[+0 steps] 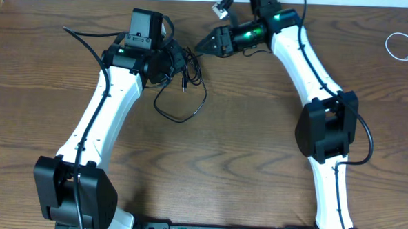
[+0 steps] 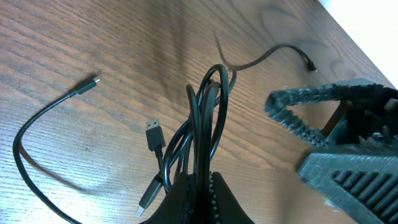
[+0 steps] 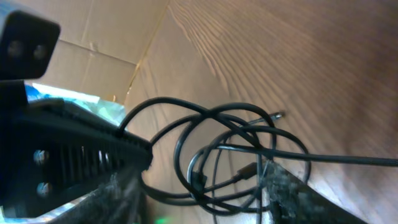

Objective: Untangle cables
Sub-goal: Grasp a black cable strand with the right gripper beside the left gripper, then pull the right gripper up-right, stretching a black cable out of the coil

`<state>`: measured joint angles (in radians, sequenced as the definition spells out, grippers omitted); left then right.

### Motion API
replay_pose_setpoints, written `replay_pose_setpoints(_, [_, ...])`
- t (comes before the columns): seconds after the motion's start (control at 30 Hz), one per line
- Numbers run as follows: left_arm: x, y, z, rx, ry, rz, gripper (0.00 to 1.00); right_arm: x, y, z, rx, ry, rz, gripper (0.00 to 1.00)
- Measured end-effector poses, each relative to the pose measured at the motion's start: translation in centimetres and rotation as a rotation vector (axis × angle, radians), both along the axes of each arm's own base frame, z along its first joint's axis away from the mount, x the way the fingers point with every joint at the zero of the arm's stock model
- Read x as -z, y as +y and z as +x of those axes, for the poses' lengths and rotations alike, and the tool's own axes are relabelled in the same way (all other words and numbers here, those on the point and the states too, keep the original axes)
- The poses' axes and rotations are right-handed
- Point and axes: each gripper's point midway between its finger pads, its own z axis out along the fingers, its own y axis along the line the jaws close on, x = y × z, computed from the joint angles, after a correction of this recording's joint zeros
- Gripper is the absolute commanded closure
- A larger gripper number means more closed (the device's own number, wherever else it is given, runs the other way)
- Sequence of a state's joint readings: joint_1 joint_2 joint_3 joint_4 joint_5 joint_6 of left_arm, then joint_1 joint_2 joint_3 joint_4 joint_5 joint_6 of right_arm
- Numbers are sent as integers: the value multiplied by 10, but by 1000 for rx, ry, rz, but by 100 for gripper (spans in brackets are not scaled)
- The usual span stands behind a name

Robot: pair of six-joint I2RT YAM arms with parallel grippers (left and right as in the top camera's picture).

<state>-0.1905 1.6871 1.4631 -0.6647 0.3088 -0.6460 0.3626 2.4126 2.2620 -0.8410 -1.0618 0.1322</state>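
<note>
The black cable (image 1: 188, 116) hangs in a tangle of loops above the wooden table, with one loose loop trailing toward the front. My left gripper (image 1: 181, 64) is shut on the bunched strands (image 2: 208, 106) and holds them upright. A USB plug (image 2: 154, 132) hangs beside the bundle. My right gripper (image 1: 201, 44) points left at the tangle, its jaws apart. In the right wrist view the loops (image 3: 336, 158) sit between its two fingers (image 3: 292, 196). The white cable (image 1: 406, 44) lies coiled by itself at the far right edge.
Free ends of the black cable rest on the wood, one at the left (image 2: 92, 81) and one at the back (image 2: 309, 66). The right gripper's ribbed fingers (image 2: 311, 94) stand close to the held bundle. A cardboard wall (image 3: 93, 31) borders the table.
</note>
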Motion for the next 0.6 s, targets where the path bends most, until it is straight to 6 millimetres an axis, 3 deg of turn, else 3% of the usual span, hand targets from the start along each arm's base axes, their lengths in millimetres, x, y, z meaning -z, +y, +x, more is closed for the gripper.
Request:
replay_pose_setpoints(0.33, [0, -1, -1, 4, 3, -5, 92, 20, 35, -10, 82, 47, -142, 55])
replay_pose_setpoints(0.6, [1, -2, -4, 11, 18, -21, 92, 37, 52, -16, 153, 52, -251, 88])
